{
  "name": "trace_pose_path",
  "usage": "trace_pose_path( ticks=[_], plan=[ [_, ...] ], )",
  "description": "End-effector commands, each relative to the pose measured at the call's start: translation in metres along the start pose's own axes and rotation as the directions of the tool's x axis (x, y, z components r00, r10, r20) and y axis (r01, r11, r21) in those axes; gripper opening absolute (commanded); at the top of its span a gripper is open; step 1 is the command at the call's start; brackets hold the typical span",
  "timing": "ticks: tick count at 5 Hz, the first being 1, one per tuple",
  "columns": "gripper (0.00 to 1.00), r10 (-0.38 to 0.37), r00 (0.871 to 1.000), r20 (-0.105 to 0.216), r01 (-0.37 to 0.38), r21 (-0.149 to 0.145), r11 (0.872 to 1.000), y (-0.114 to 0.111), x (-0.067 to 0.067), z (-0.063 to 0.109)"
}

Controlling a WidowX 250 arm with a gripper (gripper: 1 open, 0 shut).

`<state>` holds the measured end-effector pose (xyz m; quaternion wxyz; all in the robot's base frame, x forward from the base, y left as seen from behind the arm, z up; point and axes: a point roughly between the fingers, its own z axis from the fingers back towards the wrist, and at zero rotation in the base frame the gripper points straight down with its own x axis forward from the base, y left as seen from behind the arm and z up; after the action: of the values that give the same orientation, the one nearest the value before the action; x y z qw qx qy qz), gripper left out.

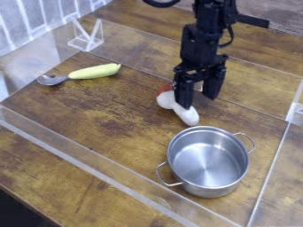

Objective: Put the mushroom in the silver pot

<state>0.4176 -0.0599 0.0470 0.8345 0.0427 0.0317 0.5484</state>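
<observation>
The mushroom (179,106), white with a red patch, lies on its side on the wooden table, just left of and behind the silver pot (210,160). The pot stands upright with nothing inside, its two loop handles showing. My gripper (199,94) points down, open, right behind and slightly above the mushroom. Its left finger (183,96) is close to the mushroom's top and its right finger (217,87) stands off to the right. Nothing is held between them.
A metal spoon with a long yellow-green handle lies at the left. A clear plastic wall (83,152) rims the work area along the front and right. A clear stand (85,35) sits at the back left.
</observation>
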Motion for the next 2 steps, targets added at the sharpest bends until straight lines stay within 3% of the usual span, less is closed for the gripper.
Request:
trace_pose_path(
  ticks=[1,2],
  plan=[
    [1.00,-0.006,1.000,0.030,0.008,-0.049,0.999,-0.011,0.010,0.019],
    [1.00,-0.008,0.999,0.032,0.009,-0.024,1.000,-0.009,0.008,0.006]
  ],
)
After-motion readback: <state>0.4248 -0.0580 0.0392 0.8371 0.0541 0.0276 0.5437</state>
